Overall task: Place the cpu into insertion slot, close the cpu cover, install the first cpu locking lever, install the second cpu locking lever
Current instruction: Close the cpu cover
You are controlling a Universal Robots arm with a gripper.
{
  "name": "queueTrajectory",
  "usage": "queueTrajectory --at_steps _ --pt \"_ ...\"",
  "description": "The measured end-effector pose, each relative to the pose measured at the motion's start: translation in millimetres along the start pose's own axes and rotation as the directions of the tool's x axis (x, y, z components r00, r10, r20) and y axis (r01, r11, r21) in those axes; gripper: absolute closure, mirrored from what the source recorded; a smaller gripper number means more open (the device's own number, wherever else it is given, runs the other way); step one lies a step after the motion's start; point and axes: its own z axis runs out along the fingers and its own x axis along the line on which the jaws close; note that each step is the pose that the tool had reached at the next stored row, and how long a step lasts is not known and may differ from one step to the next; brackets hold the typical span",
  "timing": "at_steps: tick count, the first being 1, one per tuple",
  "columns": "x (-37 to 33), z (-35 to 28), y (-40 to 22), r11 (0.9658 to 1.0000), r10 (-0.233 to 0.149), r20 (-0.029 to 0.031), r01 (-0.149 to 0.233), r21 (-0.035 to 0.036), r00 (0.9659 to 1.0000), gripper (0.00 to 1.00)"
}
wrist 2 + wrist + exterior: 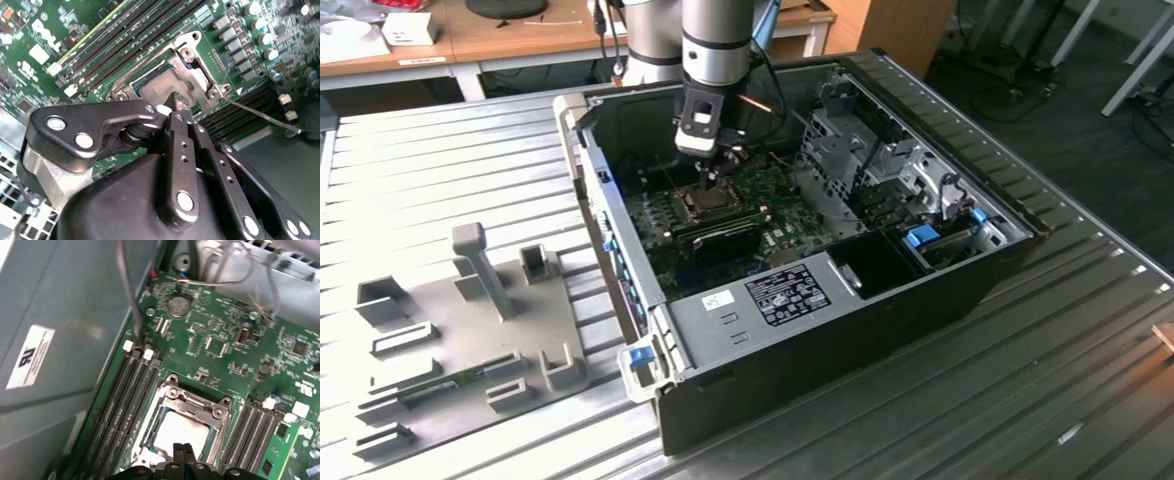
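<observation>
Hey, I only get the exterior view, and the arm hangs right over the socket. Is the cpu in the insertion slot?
Observer: Yes. In the first wrist view the cpu lies flat in the insertion slot.
Operator: Is the cpu cover down?
Observer: The cpu cover lies flat, framing the chip.
Operator: And the claw?
Observer: The claw is shut, tips right over the chip's edge.
</observation>
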Motion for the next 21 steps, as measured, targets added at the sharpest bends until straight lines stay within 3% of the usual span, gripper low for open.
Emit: queueTrajectory --at_steps 5,7,10,13,17,21 --pt "0.0 0.5 0.0 0.9959 -0.091 -0.0019 0.091 0.0001 0.9958 0.9" --pt "0.0 0.7 0.0 0.9919 -0.127 -0.0026 0.127 0.0001 0.9919 0.9" --pt "0.0 0.9 0.0 0.9834 -0.182 -0.0038 0.182 0.0 0.9834 0.9" --pt "0.0 1.1 0.0 0.9722 -0.234 -0.0049 0.234 -0.0001 0.9722 0.9" --pt "0.0 1.2 0.0 0.9539 -0.3 -0.0063 0.3 -0.0003 0.9539 0.9" --pt "0.0 1.3 0.0 0.9334 -0.359 -0.0076 0.359 -0.0007 0.9334 0.9"
